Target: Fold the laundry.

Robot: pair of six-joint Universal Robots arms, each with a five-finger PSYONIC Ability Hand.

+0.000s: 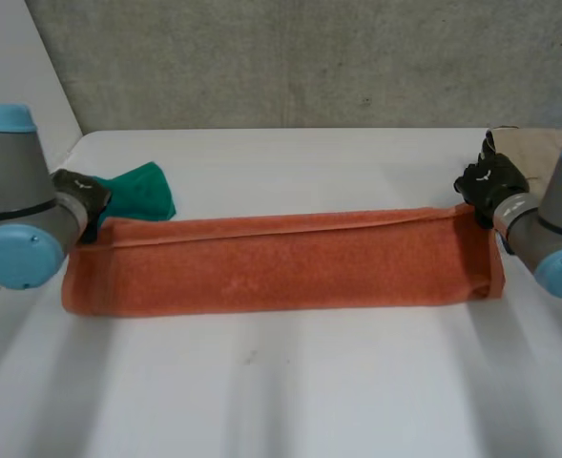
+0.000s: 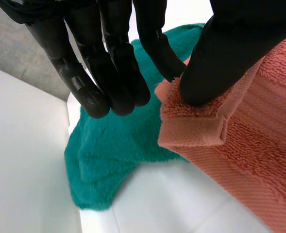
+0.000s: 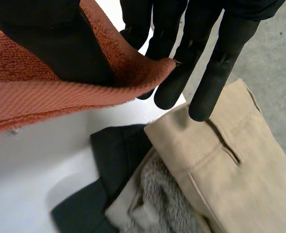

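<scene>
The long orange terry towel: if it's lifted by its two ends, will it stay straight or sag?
Probably sag: the long orange terry towel curls limply where the right robot hand pinches its corner. Its looped pile looks grippy, so the left robot hand likely won't lose its pinch.

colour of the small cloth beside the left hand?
Teal green fluffy cloth, beside the orange towel; best in the left wrist view.

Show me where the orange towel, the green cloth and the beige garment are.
orange towel (image 1: 281,262), head view, middle of its folded top layer.
green cloth (image 2: 113,155), left wrist view, its fluffy middle.
beige garment (image 3: 230,160), right wrist view, flat fabric beside the seam.
</scene>
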